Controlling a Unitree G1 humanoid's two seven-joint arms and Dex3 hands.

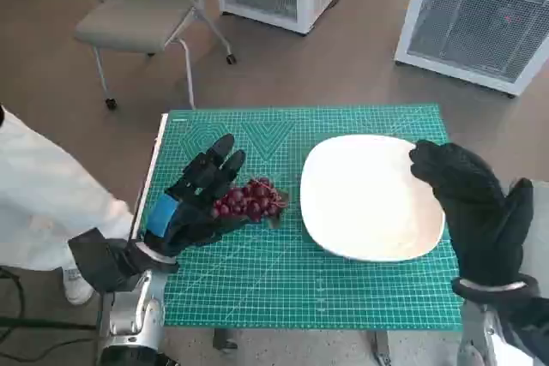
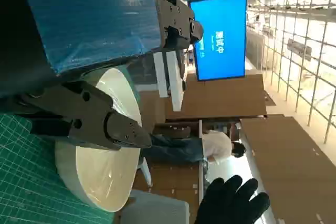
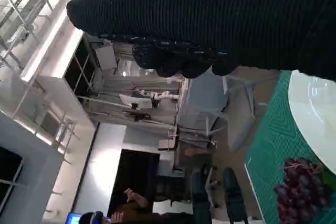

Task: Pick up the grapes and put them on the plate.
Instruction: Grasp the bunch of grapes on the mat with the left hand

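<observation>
Green gridded cutting mat point(image 1: 343, 285) covers my tabletop. Dark red grape bunch point(image 1: 250, 199) lies beside the round white plate point(image 1: 371, 197), below my left hand point(image 1: 193, 199); those fingers point(image 1: 225, 154) do not grip it. Right hand point(image 1: 467, 197) hovers released. Risk: shallow grasp drops grapes.

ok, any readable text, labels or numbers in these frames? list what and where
Blue screen, left wrist view: a few pale characters, shown sideways, too small to read.
Green cutting mat: printed grid lines and edge markings, too fine to read.
Plate, grapes, left hand, right hand: no text visible.
</observation>
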